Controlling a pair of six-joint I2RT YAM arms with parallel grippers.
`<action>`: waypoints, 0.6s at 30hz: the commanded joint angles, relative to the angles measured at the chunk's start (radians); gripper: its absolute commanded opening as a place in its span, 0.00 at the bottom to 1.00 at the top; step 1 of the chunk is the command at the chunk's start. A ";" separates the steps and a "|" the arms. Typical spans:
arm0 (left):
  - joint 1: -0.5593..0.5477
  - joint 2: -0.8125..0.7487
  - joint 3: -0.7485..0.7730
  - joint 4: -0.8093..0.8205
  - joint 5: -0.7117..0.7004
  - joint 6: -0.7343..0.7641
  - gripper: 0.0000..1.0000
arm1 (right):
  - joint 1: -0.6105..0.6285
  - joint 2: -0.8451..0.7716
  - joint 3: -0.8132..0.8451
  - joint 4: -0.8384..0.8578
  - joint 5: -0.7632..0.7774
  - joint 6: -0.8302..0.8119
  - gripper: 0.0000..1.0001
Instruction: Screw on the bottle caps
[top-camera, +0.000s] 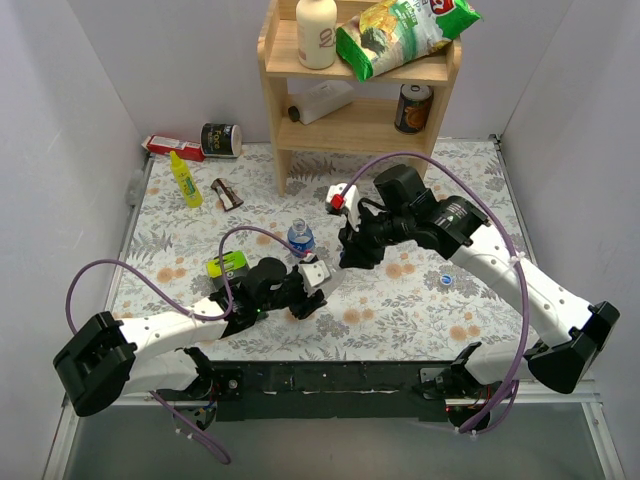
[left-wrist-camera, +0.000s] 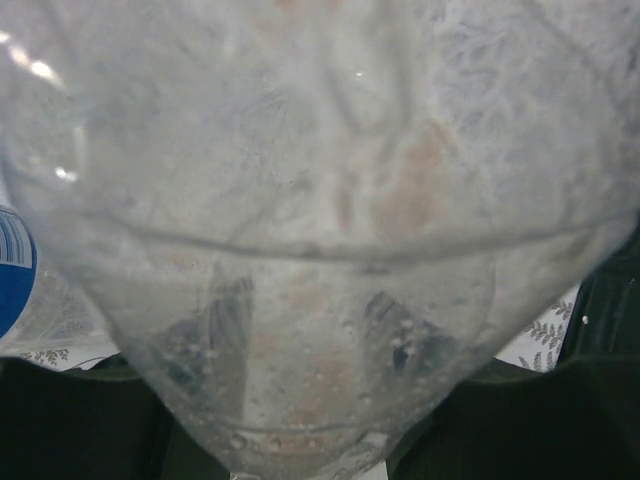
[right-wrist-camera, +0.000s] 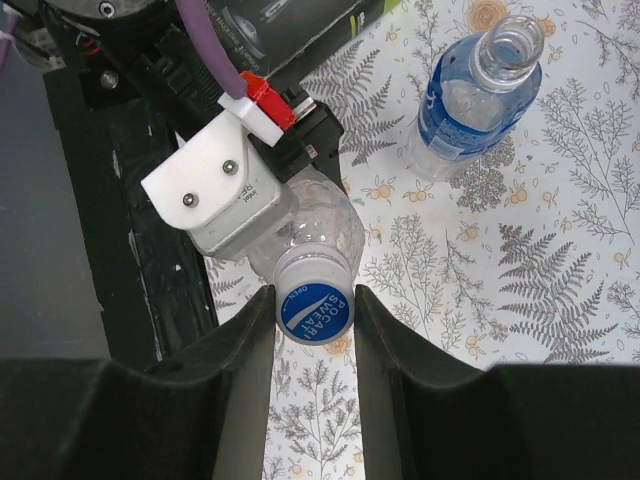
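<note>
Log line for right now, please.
left gripper: shut on plain bottle | right gripper: shut on cap on that bottle | labelled bottle: open, standing | spare cap: on table

The tablecloth (top-camera: 400, 300) is white, printed with grey ferns and small orange flowers. Near me, the black right gripper (right-wrist-camera: 313, 295) flanks a blue cap (right-wrist-camera: 313, 312) with white lettering, on a clear unlabelled bottle (right-wrist-camera: 318, 228). The far bottle (right-wrist-camera: 470, 100) wears a blue band. To the right lies a second blue cap (top-camera: 446, 279). The cable (right-wrist-camera: 207, 45) is purple.
</note>
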 joint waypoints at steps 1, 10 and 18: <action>-0.008 -0.078 0.100 0.138 0.076 -0.081 0.00 | -0.015 0.004 -0.033 -0.029 0.016 0.066 0.13; -0.006 -0.076 0.078 0.147 0.101 -0.109 0.00 | -0.018 0.036 -0.009 -0.024 -0.080 0.046 0.16; -0.008 -0.090 0.037 0.135 0.095 -0.120 0.00 | -0.015 0.057 0.043 -0.043 -0.068 -0.008 0.34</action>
